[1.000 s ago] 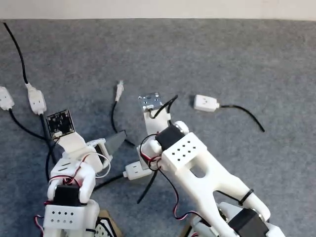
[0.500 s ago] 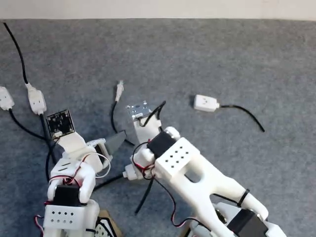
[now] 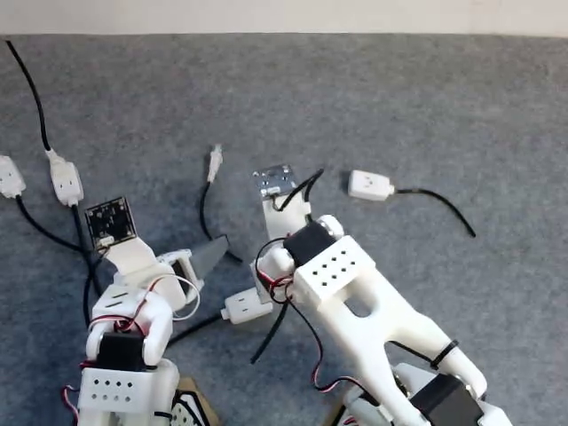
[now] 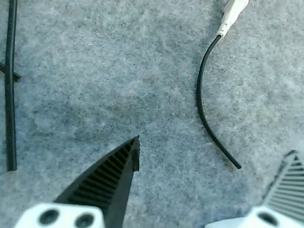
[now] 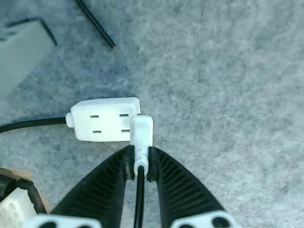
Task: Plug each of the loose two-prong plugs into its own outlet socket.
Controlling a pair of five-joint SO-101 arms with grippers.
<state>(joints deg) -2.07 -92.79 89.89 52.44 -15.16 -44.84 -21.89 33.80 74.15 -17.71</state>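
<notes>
My right gripper is shut on a white two-prong plug by its cord end. The plug's front touches the end of a white outlet block, beside its slots, not in them. In the high view that outlet block lies by the right arm, which covers the gripper. My left gripper stands open over bare carpet, its black finger pointing at the right arm. A second loose plug on a black cord lies beyond it. Another white outlet lies to the right.
Two white connector blocks on black cords lie at the far left. A black cord trails right from the far outlet. Open grey carpet stretches across the back.
The right arm swung left with the plug half a second ago and has come back right, where it was a second ago. The left arm has kept still.
</notes>
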